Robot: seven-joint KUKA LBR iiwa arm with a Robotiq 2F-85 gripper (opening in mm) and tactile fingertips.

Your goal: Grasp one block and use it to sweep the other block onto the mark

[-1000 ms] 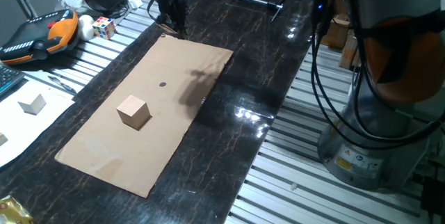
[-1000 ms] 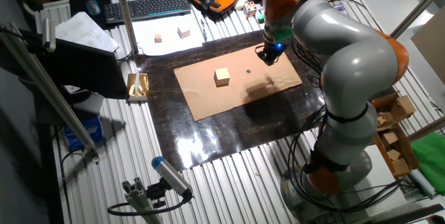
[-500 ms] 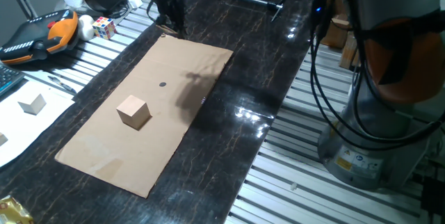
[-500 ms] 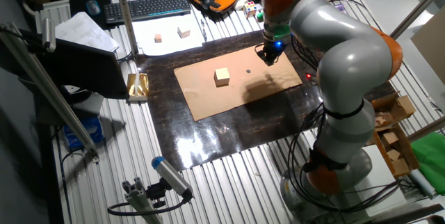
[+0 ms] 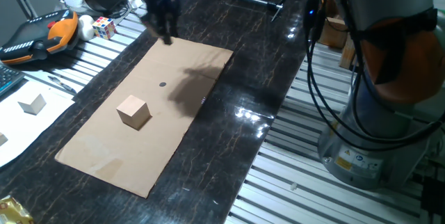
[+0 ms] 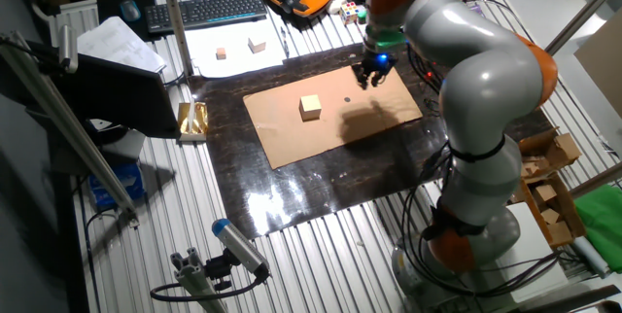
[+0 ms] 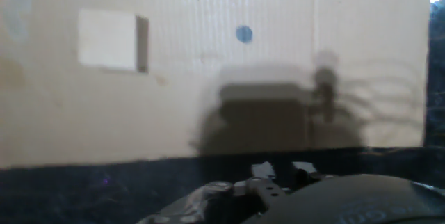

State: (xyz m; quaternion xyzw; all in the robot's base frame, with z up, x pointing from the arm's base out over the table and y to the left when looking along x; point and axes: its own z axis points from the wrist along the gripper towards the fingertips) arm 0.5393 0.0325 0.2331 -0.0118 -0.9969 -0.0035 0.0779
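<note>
A light-tan cube (image 5: 133, 111) sits on a flat cardboard sheet (image 5: 104, 147); it also shows in the other fixed view (image 6: 310, 108) and the hand view (image 7: 108, 40). The mark (image 5: 163, 84) is a small dark dot on the cardboard between the cube and the gripper, also seen in the other fixed view (image 6: 347, 99) and the hand view (image 7: 243, 34). My gripper (image 5: 166, 37) hangs over the far edge of the cardboard, well apart from the cube. Its fingertips look close together with nothing between them (image 7: 281, 170). No second tan cube shows on the cardboard.
A multicoloured puzzle cube (image 5: 104, 26) and an orange teach pendant (image 5: 42, 36) lie beyond the far left corner. A white sheet of paper lies at the left. Two small blocks (image 6: 257, 46) lie on that paper. The robot base (image 5: 375, 113) and cables stand at the right.
The gripper has shifted a little along the far edge of the cardboard, toward the pendant side. The cube and the mark have not moved.
</note>
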